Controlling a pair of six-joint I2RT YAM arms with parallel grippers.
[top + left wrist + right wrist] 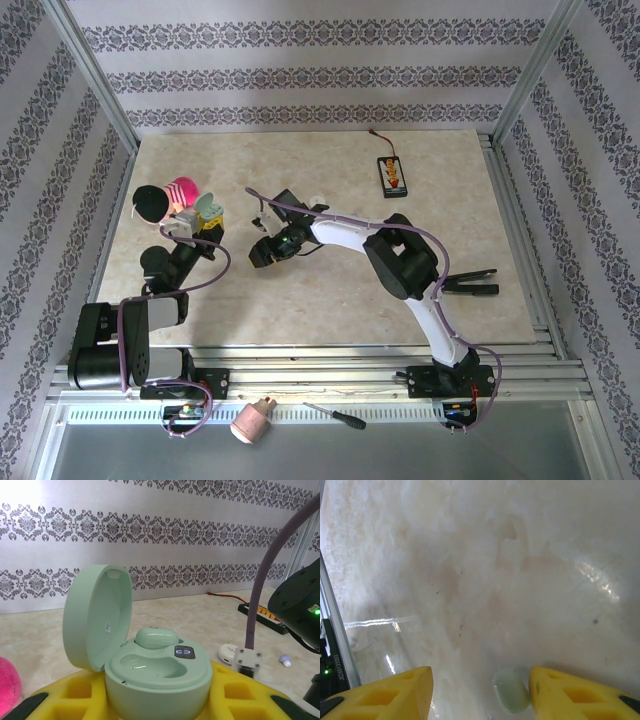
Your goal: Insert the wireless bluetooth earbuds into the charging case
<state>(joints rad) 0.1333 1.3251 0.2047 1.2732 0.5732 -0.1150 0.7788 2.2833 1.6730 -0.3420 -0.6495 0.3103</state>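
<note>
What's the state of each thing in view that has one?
Green case: lid open, clamped in left end effector.
Earbud in case: seated; front socket empty.
Case display: lit.
Loose green earbud: lying on table, not clamped.
Right end effector: open, straddling the loose earbud.

Pale green charging case (160, 675) near the left edge of the desk (330, 310), lid standing open, small blue light on. One pale green earbud (156, 638) seated in the rear socket, front socket empty. Second pale green earbud (511, 690) lying on the desk, left of its middle.
</note>
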